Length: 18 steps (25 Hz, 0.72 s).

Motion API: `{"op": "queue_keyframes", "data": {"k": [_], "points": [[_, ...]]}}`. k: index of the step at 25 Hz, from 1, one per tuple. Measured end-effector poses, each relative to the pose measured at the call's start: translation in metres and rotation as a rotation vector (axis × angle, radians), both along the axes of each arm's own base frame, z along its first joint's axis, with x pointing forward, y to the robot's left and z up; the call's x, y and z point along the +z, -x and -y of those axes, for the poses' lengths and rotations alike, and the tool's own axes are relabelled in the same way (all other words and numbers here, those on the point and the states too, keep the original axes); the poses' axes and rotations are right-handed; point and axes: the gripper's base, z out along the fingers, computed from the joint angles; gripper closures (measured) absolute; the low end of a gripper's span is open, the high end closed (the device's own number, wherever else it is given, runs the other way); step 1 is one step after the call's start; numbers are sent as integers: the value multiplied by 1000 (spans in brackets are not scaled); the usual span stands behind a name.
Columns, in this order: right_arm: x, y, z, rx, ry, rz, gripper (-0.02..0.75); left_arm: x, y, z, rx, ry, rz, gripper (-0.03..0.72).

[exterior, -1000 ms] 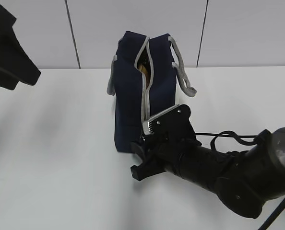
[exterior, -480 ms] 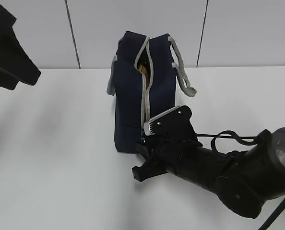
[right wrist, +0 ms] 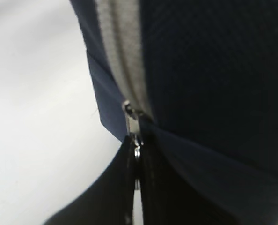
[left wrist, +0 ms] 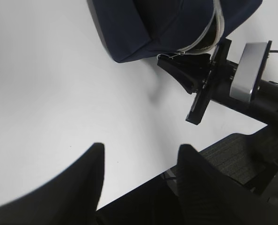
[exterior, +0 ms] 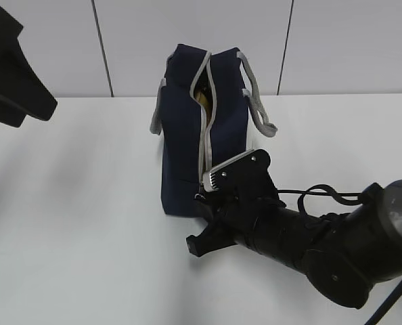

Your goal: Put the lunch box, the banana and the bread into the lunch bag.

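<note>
Zip pull pinched at bag's foot

Lunch bag stands upright mid-desk, navy fabric w/ grey zip running down the front, grey handles flopped to the sides. Top gapes a bit; something yellow-brown shows inside, prob. banana. Right tool sits low at the bag's base, jaws pressed together on the zip pull. Left tool hangs well apart, jaws spread, holding nothing.

Handling, my guess: bag is soft, light, will slide or tip if tugged w/out bracing. Metal pull is small and slick; grip it square. Bracing the fabric near the zip w/ the other arm looks wise.

Desk is plain white, smooth, little friction. Pale panelled wall behind.
</note>
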Motion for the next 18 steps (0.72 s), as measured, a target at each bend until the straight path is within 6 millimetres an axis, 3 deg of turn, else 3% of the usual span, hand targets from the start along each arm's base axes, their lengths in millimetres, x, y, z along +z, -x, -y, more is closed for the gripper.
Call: {"op": "queue_keyframes", "data": {"k": [11, 18], "points": [[-1, 1, 0, 5, 9, -6, 753, 0, 0, 0, 0, 0, 0, 328], [5, 11, 7, 13, 19, -7, 753, 0, 0, 0, 0, 0, 0, 328]]}}
